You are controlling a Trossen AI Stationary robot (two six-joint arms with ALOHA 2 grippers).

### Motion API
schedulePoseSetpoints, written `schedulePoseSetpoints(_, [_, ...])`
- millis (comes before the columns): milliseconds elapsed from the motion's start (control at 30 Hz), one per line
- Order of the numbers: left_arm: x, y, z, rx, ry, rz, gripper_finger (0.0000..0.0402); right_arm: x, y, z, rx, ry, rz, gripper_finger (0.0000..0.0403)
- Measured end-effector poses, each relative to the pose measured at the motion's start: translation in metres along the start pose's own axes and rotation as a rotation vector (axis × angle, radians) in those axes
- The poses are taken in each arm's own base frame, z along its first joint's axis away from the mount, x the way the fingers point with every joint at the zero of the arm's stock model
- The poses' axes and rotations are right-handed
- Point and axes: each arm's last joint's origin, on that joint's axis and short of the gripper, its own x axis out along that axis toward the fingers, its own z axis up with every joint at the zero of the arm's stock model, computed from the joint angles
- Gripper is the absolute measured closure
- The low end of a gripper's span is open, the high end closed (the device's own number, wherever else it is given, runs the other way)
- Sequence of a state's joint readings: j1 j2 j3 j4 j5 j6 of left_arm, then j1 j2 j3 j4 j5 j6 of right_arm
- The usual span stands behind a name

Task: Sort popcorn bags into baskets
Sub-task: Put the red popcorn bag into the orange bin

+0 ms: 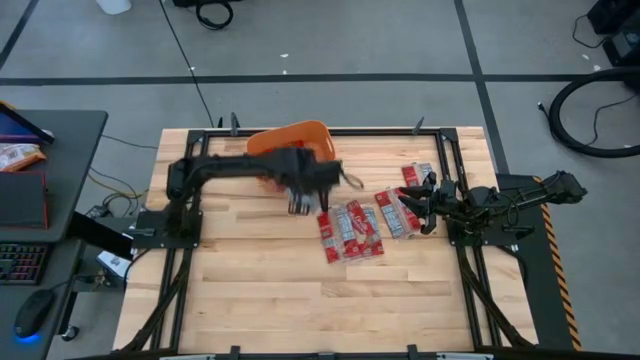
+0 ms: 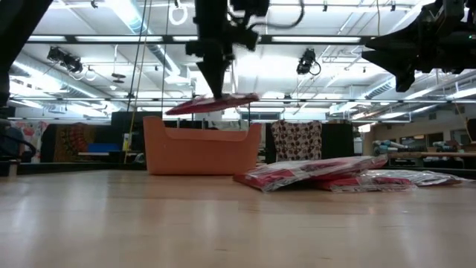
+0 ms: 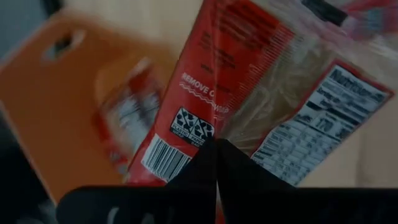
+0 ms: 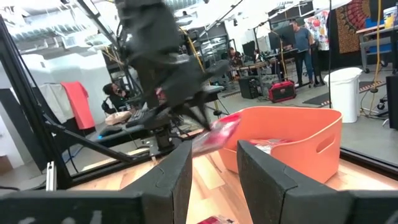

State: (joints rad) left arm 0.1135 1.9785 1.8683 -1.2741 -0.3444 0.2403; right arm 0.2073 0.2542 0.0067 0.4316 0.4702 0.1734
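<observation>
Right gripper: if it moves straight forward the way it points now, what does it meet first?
Probably the popcorn bag held by the left gripper, with the orange tub behind; depth is unclear.

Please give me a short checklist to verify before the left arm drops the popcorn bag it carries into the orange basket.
1. Grip: left gripper is shut on the carried bag: ok.
2. Height: the bag hangs above the rim of the orange basket: ok.
3. Position: whether the bag is fully over the basket opening: cannot tell.
4. Room inside: at least one packet already lies in the basket, space remains: ok.
5. Right gripper is open, away from the basket, over the bags on the table: ok.
</observation>
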Motion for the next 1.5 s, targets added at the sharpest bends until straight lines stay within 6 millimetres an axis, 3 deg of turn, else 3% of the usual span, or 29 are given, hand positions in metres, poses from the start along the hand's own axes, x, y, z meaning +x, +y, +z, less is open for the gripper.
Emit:
schedulePoseSetpoints(233, [0.029, 0.083, -0.035, -0.325, 0.082, 0.005, 0.0399, 0.0, 0.0, 0.0, 0.0, 0.0, 0.0, 0.0271])
schedulePoseSetpoints(367, [0.055, 0.12, -0.055, -0.505, 0.067, -0.005, 0.0394, 0.0, 0.0, 0.0, 0.0, 0.0, 0.0, 0.0271])
schedulePoseSetpoints(500, [0.076, 0.138, -0.069, -0.583, 0.034, -0.033, 0.0382, 0.0, 0.0, 0.0, 0.0, 0.0, 0.0, 0.0271])
schedulePoseSetpoints(700, [0.088, 0.134, -0.073, -0.558, 0.035, -0.064, 0.0355, 0.0, 0.0, 0.0, 0.0, 0.0, 0.001, 0.0271])
schedulePoseSetpoints(900, [0.071, 0.106, -0.045, -0.379, -0.055, -0.138, 0.0309, 0.0, 0.0, 0.0, 0.0, 0.0, 0.0, 0.0271])
schedulePoseSetpoints(1100, [0.055, 0.039, -0.009, -0.091, -0.133, -0.194, 0.0302, 0.0, 0.0, 0.0, 0.0, 0.0, 0.001, 0.0271])
schedulePoseSetpoints(1233, [0.051, -0.004, 0.008, -0.027, -0.186, -0.152, 0.0295, 0.0, 0.0, 0.0, 0.0, 0.0, 0.001, 0.0271])
schedulePoseSetpoints(1500, [0.051, -0.072, 0.022, 0.208, -0.285, -0.069, 0.0238, 0.0, 0.0, 0.0, 0.0, 0.0, 0.001, 0.0271])
